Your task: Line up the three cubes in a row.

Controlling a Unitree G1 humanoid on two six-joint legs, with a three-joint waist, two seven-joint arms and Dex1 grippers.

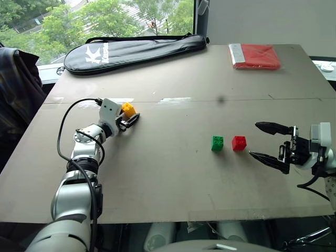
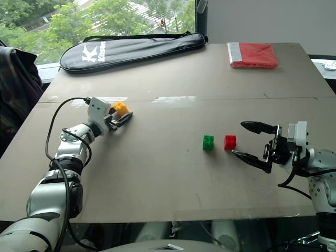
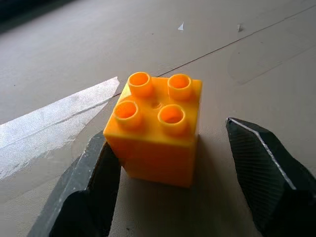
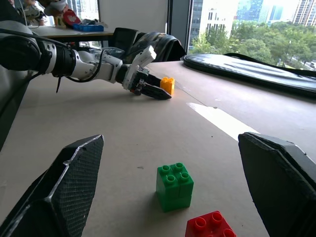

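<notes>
Grey bench (image 1: 173, 178) under me: my left fingers (image 3: 94, 192) bracket the yellow cube (image 3: 157, 127), one touching, the other apart. Green cube (image 1: 217, 143) and red cube (image 1: 239, 143) sit side by side near my wide-open right fingers (image 1: 269, 161).

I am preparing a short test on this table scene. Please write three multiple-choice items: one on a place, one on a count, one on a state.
1. Where does the yellow cube sit?
A. beside the red cube
B. between the left pincer's fingers
C. on the black bag

2. How many cubes stand close together in front of the right pincer?
A. one
B. two
C. three

3. How does the right pincer stand?
A. open and holding nothing
B. shut on the green cube
C. shut on the red packet

Answers:
1. B, one finger touches the cube, the other has a gap.
2. B, the green cube and the red cube stand side by side.
3. A, its fingers are spread apart with nothing between them.
</notes>
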